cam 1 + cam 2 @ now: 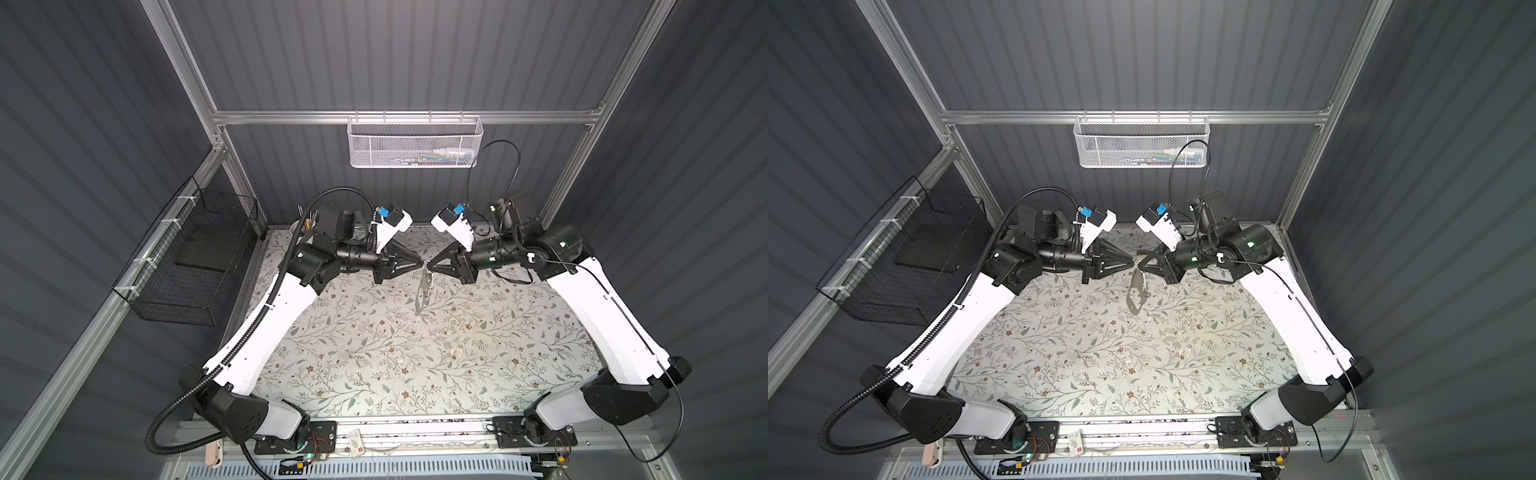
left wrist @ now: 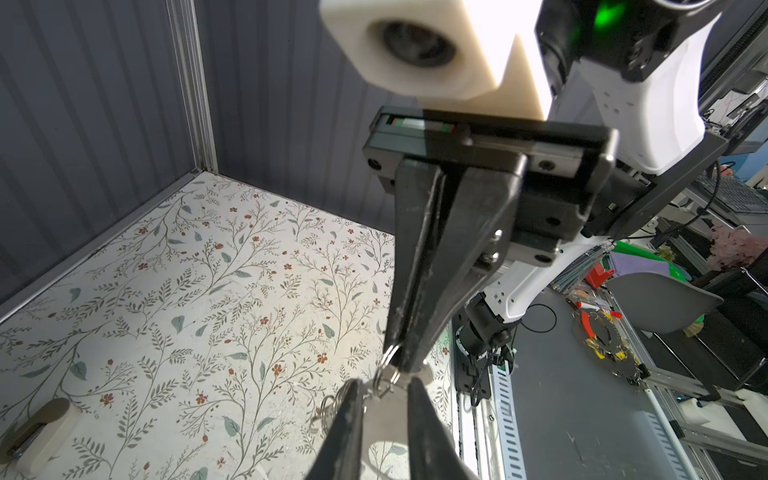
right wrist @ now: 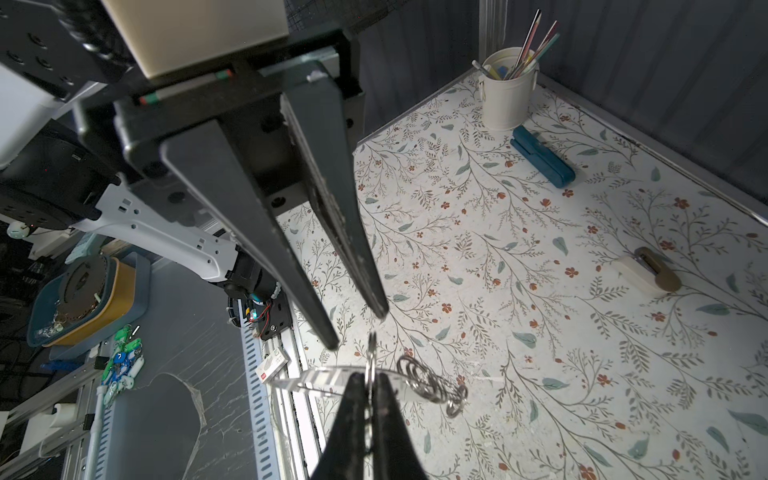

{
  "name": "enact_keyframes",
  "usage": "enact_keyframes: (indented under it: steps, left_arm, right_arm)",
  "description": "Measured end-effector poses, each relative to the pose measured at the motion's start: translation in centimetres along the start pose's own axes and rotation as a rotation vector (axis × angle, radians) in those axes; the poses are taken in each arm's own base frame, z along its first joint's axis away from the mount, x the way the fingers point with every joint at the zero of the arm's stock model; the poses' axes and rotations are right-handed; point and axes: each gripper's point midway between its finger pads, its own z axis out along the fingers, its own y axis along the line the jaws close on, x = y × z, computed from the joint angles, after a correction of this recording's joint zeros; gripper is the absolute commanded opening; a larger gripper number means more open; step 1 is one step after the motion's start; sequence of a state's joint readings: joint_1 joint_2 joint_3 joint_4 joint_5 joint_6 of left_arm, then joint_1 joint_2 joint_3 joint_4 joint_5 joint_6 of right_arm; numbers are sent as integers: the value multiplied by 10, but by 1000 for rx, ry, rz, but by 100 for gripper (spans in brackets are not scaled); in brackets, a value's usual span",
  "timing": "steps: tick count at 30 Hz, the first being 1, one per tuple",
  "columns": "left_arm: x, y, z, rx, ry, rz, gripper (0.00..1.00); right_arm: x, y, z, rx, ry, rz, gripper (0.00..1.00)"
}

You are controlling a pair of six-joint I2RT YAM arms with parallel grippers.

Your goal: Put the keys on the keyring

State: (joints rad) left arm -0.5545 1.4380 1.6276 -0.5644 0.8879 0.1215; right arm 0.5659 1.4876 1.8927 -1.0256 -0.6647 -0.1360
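Note:
The keyring (image 1: 420, 295) (image 1: 1136, 295) is a flat grey fob with a long cutout. It hangs over the middle of the floral mat, below the point where both grippers meet. My right gripper (image 3: 370, 376) (image 1: 428, 266) is shut on a silver wire ring (image 3: 371, 349) at the fob's upper edge (image 3: 307, 380). More rings (image 3: 428, 384) bunch beside it. My left gripper (image 2: 384, 382) (image 3: 358, 328) faces it with its fingers a little apart at that ring. Nothing shows pinched between them, and the fob (image 2: 386, 411) appears through the gap. The keys are out of view.
A cream cup of pencils (image 3: 505, 99), a teal oblong case (image 3: 540, 160) and a tan-and-white lump (image 3: 648, 272) (image 2: 41, 432) stand at the mat's back left. A black wire basket (image 1: 195, 257) hangs on the left wall and a white mesh basket (image 1: 415, 143) on the back rail.

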Motion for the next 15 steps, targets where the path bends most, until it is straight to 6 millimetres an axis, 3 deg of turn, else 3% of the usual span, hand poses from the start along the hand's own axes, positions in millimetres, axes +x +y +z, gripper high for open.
enact_keyframes:
  steps: [15]
  left_arm:
    - [5, -1, 6, 54, 18, -17, 16]
  right_arm:
    - [0, 5, 3, -13, 5, -8, 6]
